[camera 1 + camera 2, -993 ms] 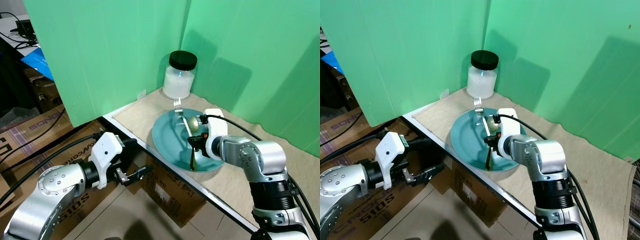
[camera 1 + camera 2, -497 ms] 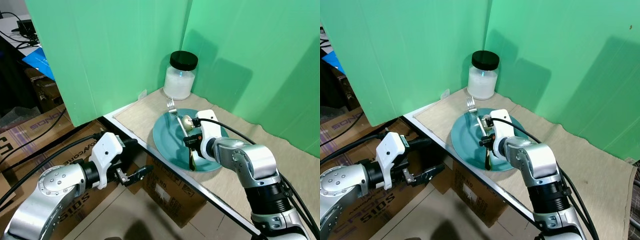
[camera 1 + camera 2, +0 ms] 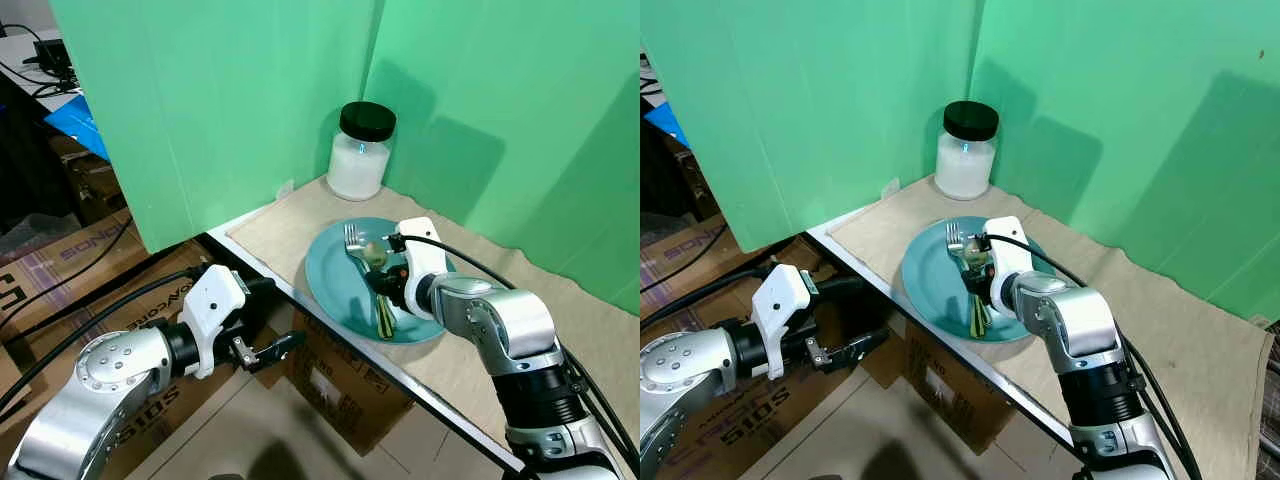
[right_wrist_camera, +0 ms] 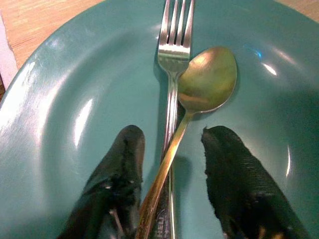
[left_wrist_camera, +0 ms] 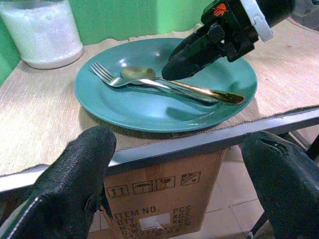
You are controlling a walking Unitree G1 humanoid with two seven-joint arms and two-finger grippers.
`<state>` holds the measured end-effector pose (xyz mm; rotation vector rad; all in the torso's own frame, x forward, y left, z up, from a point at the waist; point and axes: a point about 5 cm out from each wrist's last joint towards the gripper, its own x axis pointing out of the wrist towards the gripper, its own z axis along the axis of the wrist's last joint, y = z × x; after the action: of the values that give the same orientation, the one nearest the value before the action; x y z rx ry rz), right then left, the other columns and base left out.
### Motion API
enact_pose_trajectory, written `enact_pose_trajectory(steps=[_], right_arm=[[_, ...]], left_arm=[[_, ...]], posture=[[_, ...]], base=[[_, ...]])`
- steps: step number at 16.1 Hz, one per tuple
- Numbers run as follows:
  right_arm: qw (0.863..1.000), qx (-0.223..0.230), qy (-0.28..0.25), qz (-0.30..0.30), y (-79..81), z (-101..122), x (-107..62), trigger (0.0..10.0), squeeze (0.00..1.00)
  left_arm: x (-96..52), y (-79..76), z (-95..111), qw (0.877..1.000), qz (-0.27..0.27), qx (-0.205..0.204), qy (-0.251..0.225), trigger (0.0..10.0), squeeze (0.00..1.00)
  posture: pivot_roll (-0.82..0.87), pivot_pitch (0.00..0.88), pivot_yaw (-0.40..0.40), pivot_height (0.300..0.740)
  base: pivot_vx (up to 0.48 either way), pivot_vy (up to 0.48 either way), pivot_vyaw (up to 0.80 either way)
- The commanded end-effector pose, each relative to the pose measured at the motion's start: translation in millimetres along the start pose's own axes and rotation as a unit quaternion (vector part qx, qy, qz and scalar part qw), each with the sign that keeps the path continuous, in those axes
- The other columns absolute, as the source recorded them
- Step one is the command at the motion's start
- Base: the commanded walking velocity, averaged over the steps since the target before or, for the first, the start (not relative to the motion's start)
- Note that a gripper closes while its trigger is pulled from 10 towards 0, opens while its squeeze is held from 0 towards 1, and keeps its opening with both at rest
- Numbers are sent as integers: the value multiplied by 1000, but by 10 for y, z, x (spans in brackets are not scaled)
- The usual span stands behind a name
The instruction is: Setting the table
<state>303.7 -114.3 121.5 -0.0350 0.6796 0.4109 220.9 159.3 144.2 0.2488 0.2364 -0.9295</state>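
The right tool [image 4: 172,184] hovers low over the teal plate [image 3: 330,290], its two black fingers [image 4: 117,184] apart and straddling the crossed handles of a fork [image 4: 174,64] and a gold spoon [image 4: 207,79], gripping neither. Both utensils lie flat in the plate, long axes running straight out ahead of this tool: the fork's tines and the spoon's bowl point away from its fingertips, toward a white jar with a black lid [image 3: 362,150] that stands on the counter [image 3: 270,225] beyond the plate, while the handles pass back between the fingers. The spoon's handle lies over the fork's. The left tool [image 3: 268,352] hangs beside the counter's edge with its fingers apart and empty, well short of the plate. Just ahead of it and under the counter stands a cardboard box [image 5: 164,199] printed with handling symbols and "ITEM NO.", "PCS". Another box [image 3: 60,255] on the floor beside the left arm reads "SONG".
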Motion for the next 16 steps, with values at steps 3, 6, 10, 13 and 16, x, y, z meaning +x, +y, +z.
enact_pose_trajectory(steps=[3, 6, 10, 13, 16], right_arm=[[1000, -4, 9, -27, -133, 3, -22, 10000, 1000], [998, 6, 29, -56, -204, -35, 17, 10000, 902], [996, 32, 52, -65, -226, -106, 116, 6627, 0], [994, 38, 63, -76, -268, -131, 151, 2745, 0], [995, 50, 45, -72, -287, -52, 117, 6392, 0]], left_arm=[[12, -26, 17, 1000, -9, 6, 4, 10000, 0], [18, -21, 20, 1000, -8, 8, 4, 10000, 0], [27, -19, 24, 1000, -9, 8, 4, 10000, 0], [26, -19, 24, 1000, -10, 7, 4, 10000, 0], [24, -20, 24, 1000, -9, 7, 4, 10000, 0]], posture=[[100, 0, -97, 740], [99, 0, -96, 740], [99, 0, -96, 740], [100, 0, -98, 740], [98, 0, -97, 740]], base=[[0, 0, 0], [0, 0, 0], [0, 0, 0], [0, 0, 0], [0, 0, 0]])
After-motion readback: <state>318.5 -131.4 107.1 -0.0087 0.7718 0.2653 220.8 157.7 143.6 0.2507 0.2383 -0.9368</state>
